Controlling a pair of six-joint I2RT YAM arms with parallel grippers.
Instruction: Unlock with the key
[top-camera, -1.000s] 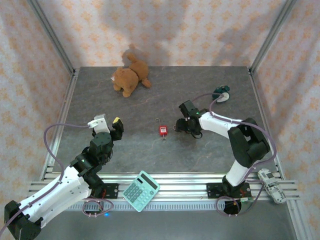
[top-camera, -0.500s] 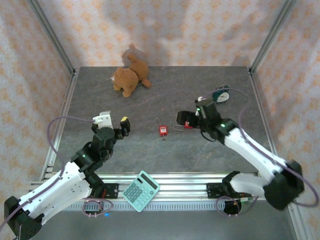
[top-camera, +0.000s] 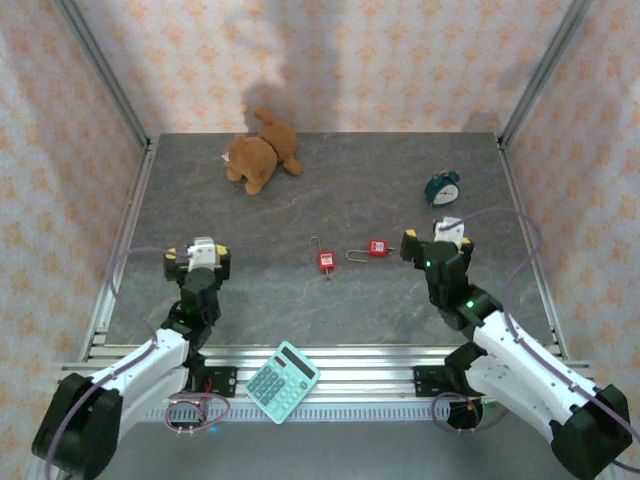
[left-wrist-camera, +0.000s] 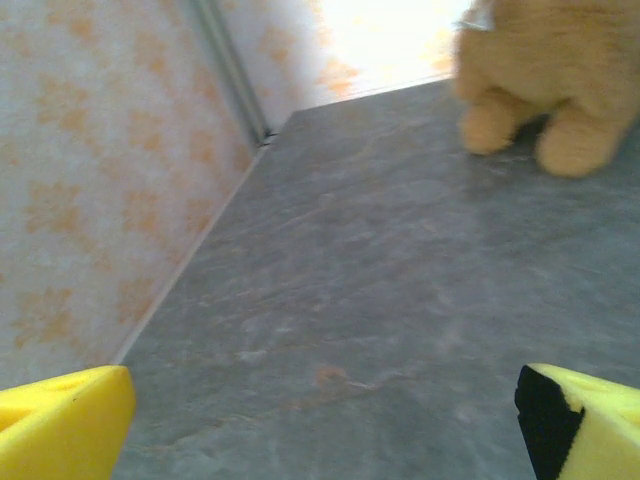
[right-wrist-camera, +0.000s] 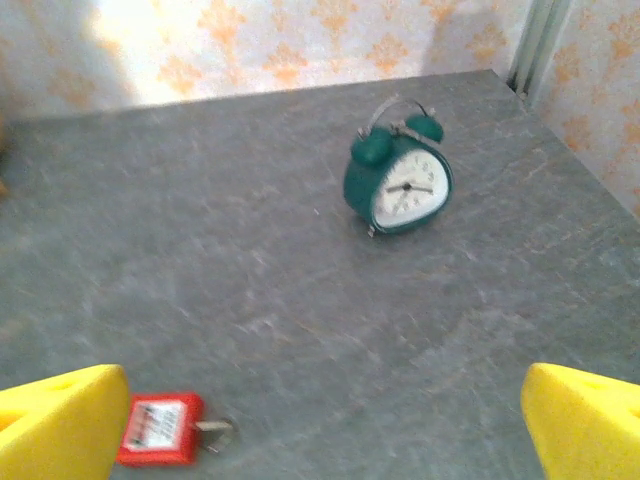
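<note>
Grey table (top-camera: 300, 200), from above: the lock (top-camera: 376, 247) lies crosswise just left of the right gripper (top-camera: 432, 243), shackle pointing left. The left gripper (top-camera: 197, 258) is well apart. Left wrist: fingers spread wide, empty, facing a teddy (left-wrist-camera: 560, 80). Right wrist: fingers wide, empty, with the lock beside the left finger and what looks like the key (right-wrist-camera: 215, 430) pointing right.
</note>
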